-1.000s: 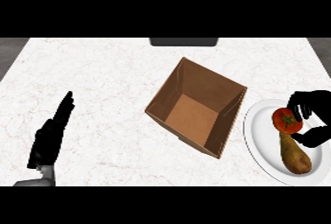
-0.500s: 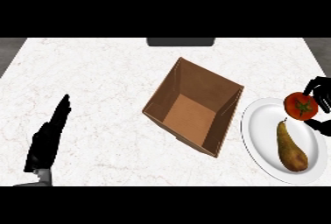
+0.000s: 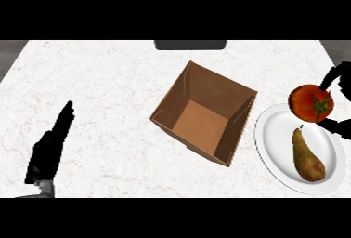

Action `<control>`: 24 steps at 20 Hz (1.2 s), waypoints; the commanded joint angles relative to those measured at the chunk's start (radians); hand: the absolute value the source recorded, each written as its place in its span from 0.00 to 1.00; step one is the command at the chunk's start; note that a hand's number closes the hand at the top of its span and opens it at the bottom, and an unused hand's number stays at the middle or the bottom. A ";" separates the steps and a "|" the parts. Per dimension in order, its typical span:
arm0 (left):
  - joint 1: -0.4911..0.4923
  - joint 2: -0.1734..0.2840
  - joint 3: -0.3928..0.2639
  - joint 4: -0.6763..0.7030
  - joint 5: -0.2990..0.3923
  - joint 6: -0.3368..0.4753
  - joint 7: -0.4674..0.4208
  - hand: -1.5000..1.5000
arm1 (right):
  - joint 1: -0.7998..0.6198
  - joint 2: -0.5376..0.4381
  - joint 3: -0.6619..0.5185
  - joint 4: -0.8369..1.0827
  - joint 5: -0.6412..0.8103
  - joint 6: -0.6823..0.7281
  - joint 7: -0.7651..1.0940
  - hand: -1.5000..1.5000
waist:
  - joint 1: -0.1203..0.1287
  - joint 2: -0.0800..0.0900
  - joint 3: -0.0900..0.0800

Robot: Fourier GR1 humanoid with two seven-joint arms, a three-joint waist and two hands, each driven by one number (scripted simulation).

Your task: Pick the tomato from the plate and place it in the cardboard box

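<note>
A red tomato with a green stalk hangs above the far rim of the white plate, at the view's right edge. My right hand curls round it from the right; most of that hand is cut off by the edge. The open cardboard box stands in the middle of the counter, just left of the plate, tilted, with nothing inside. My left hand rests open at the lower left, fingers straight and pointing away.
A brown pear lies on the plate, stalk pointing to the far side. A dark rectangular object sits at the counter's far edge. White marble counter spreads between my left hand and the box.
The tomato has risen off the plate in my right hand and moved toward the far side. The pear stays on the plate. My left hand has barely shifted.
</note>
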 commanded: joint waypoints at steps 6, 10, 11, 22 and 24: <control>-0.073 -0.026 -0.012 0.034 -0.038 0.025 0.037 0.50 | -0.131 0.140 0.063 -0.241 -0.068 0.052 0.370 1.00 | 0.005 0.003 0.000; -0.017 -0.015 0.002 -0.019 -0.020 0.001 0.030 0.50 | -0.217 0.211 0.127 -0.153 0.030 0.042 0.397 1.00 | 0.015 0.004 0.000; -0.074 -0.011 0.004 -0.026 -0.021 -0.001 0.093 0.50 | -0.230 0.218 0.145 -0.214 0.015 0.058 0.484 1.00 | 0.011 0.003 0.000; -0.025 -0.026 -0.012 -0.009 -0.027 -0.017 0.033 0.50 | -0.414 0.493 0.356 0.074 0.261 -0.028 0.583 1.00 | 0.018 0.005 0.000; -0.025 -0.012 0.007 0.004 -0.014 -0.029 0.020 0.50 | -0.420 0.521 0.384 0.138 0.307 -0.039 0.573 1.00 | 0.019 0.006 0.000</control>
